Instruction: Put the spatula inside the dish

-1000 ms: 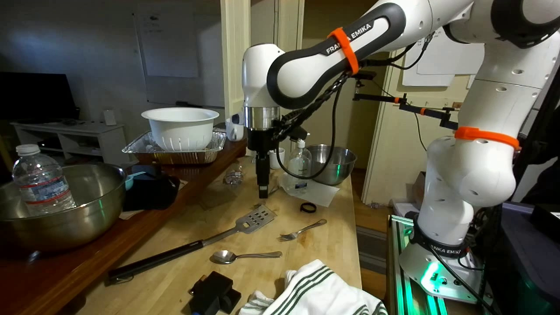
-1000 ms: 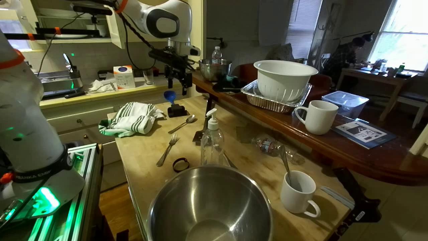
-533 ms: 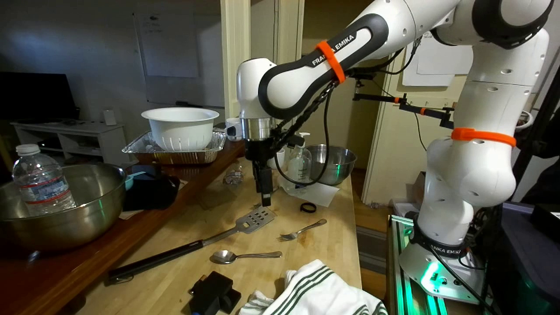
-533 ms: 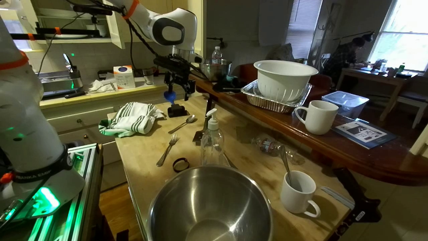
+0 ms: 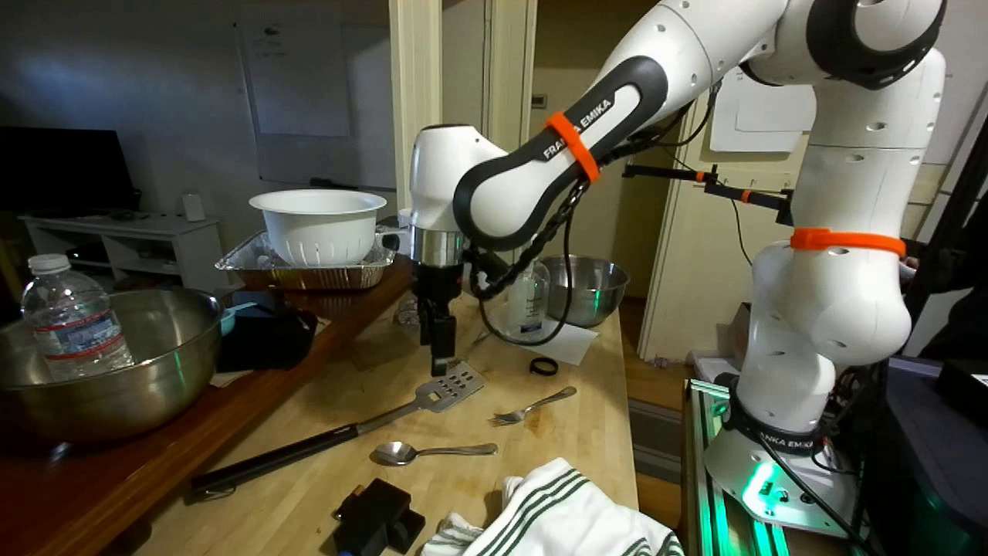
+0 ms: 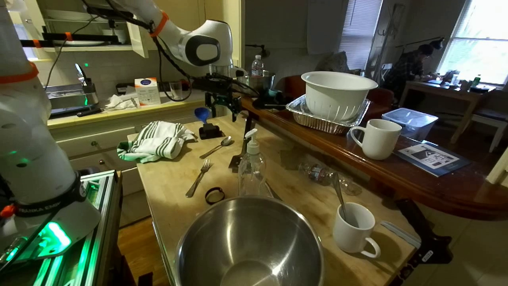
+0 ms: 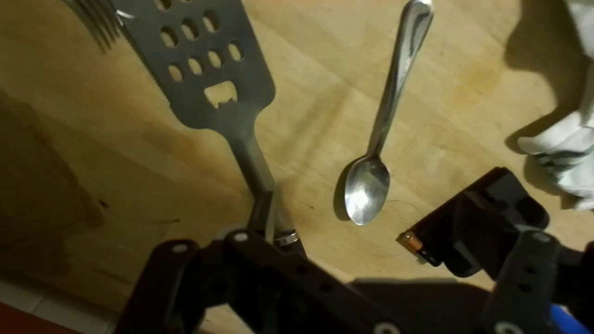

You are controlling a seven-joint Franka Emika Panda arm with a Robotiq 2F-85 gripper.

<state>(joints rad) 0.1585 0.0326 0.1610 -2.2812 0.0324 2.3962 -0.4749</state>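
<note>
The long spatula (image 5: 340,436) with black handle and slotted silver metal head lies on the pale wooden table (image 5: 594,432). My black gripper (image 6: 224,116) hangs over it with fingers wide apart, holding nothing; how high, I cannot judge well. So grasping, lifting and placing into the deep white ribbed bowl (image 5: 318,235) all remain, I think.

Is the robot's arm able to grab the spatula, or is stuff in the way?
Probably yes: the gripper hangs open above the table, and nothing lies on the spatula. The spoon lies beside it but apart, so it likely won't block.
</note>
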